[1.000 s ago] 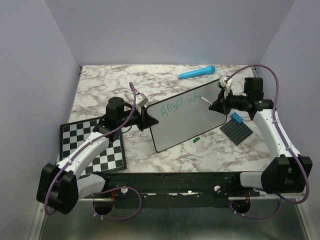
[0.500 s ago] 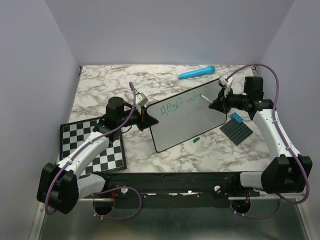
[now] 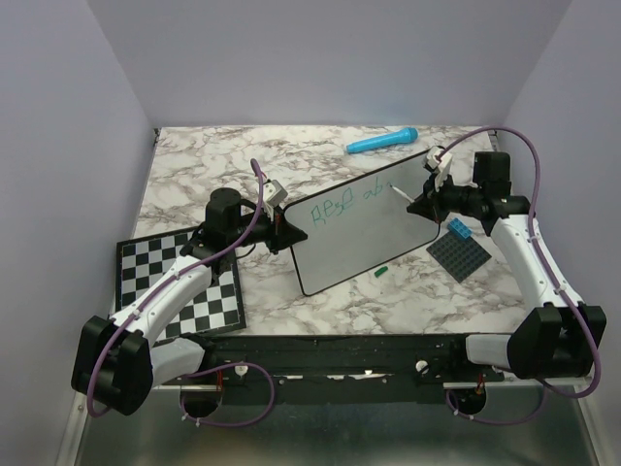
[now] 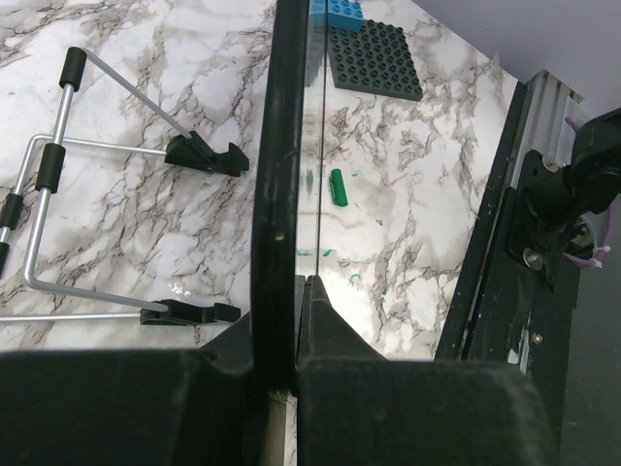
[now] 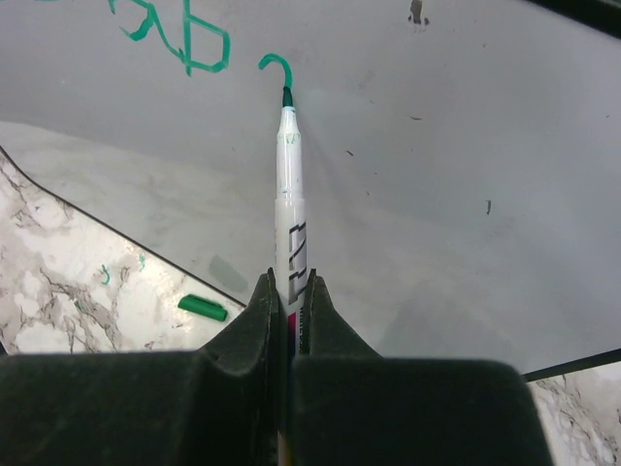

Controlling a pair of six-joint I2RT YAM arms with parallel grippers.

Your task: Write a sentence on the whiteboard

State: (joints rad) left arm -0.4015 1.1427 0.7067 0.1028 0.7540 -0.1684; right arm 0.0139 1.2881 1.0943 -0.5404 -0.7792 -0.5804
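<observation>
The whiteboard point(image 3: 364, 233) stands tilted on the marble table, with green writing point(image 3: 335, 207) along its upper edge, one short line. My left gripper point(image 3: 284, 229) is shut on the board's left rim point(image 4: 277, 175). My right gripper point(image 3: 419, 204) is shut on a white marker point(image 5: 290, 184) whose green tip touches the board face point(image 5: 437, 175) at the end of a small hook stroke point(image 5: 275, 62). More green letters point(image 5: 184, 39) lie left of the tip. The marker point(image 3: 400, 194) shows as a thin white stick at the board's upper right.
A green marker cap point(image 3: 381, 271) lies on the table below the board. A black studded plate point(image 3: 462, 256) with a blue brick point(image 3: 459, 229) sits right. A blue microphone-shaped object point(image 3: 382, 142) lies at the back. A checkerboard point(image 3: 179, 282) lies left. A wire stand point(image 4: 58, 184) lies behind the board.
The right gripper and marker have shifted slightly right along the board's top line, adding a short green stroke. The left arm and board have not moved.
</observation>
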